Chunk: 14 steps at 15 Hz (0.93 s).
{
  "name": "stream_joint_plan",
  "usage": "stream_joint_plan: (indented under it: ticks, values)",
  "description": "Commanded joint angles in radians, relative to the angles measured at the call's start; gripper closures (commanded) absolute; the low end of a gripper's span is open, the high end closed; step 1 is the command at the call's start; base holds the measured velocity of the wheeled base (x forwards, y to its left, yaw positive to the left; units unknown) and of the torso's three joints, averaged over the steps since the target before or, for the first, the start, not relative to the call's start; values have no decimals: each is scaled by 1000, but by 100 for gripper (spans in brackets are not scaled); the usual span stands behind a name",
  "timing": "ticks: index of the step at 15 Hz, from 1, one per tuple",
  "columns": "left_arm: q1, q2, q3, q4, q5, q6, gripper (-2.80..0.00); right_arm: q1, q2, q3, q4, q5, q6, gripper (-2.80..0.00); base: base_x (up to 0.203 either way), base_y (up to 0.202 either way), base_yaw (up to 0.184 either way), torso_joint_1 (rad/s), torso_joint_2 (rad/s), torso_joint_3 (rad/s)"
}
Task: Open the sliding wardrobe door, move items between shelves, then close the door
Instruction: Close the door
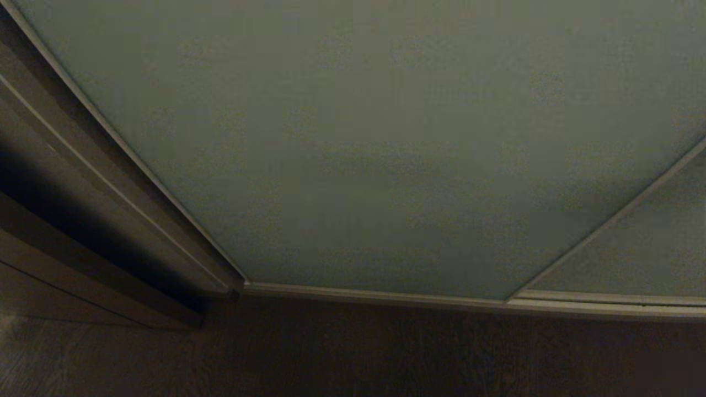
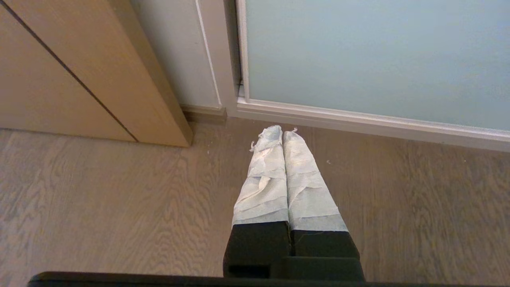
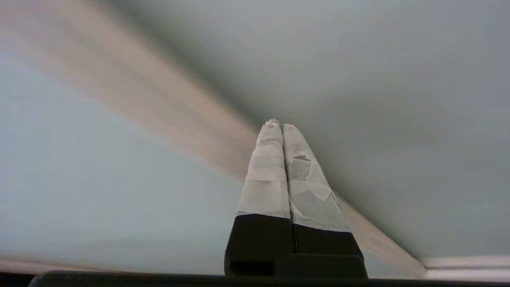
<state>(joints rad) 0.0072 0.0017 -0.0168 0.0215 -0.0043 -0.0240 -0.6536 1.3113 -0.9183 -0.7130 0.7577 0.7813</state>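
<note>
Your head camera is filled by the sliding wardrobe door (image 1: 386, 143), a matte grey-green panel that stands closed across the opening. Its thin pale frame (image 1: 380, 295) runs along the bottom edge just above the dark wood floor (image 1: 353, 358). A second panel (image 1: 640, 259) shows at lower right, meeting the first along a slanted frame line. Dark brown side trim (image 1: 83, 182) borders the door on the left. You have no toys or shelves in any view; neither arm shows in the head view.

Your left gripper (image 2: 282, 133) hangs over the pale wood floor (image 2: 119, 199), its two tape-wrapped fingers (image 2: 263, 179) pressed together, holding nothing. Its tips point toward the door's bottom corner, near the white frame (image 2: 358, 119) but apart from it. A light wooden cabinet (image 2: 79, 71) stands beside that corner.

Your right gripper (image 3: 277, 124) is up close to the door panel (image 3: 378, 79), fingers (image 3: 267, 175) likewise pinched tight and empty. The tips sit at a blurred pale frame strip (image 3: 151, 99) that crosses the view diagonally; you cannot tell whether they touch it.
</note>
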Motion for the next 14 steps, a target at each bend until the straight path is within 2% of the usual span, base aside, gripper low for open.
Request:
stream_joint_plan:
  ticks: [1, 2, 3, 5, 9, 11, 14]
  values:
    - [0, 0, 0, 0, 0, -1, 0, 29, -85, 12, 15, -8, -105, 0, 0, 0, 0, 0, 0, 0]
    - [0, 0, 0, 0, 0, -1, 0, 47, -118, 26, 35, -45, -187, 0, 0, 0, 0, 0, 0, 0]
    - [0, 0, 0, 0, 0, -1, 0, 66, -153, 39, 55, -115, -272, 0, 0, 0, 0, 0, 0, 0]
    - [0, 0, 0, 0, 0, 1, 0, 91, -207, 47, 70, -218, -384, 0, 0, 0, 0, 0, 0, 0]
    - [0, 1, 0, 0, 0, 1, 0, 127, -280, 60, 76, -273, -491, 0, 0, 0, 0, 0, 0, 0]
    - [0, 1, 0, 0, 0, -1, 0, 205, -366, 116, 107, -308, -551, 0, 0, 0, 0, 0, 0, 0]
    - [0, 0, 0, 0, 0, -1, 0, 362, -548, 252, 287, -384, -653, 0, 0, 0, 0, 0, 0, 0]
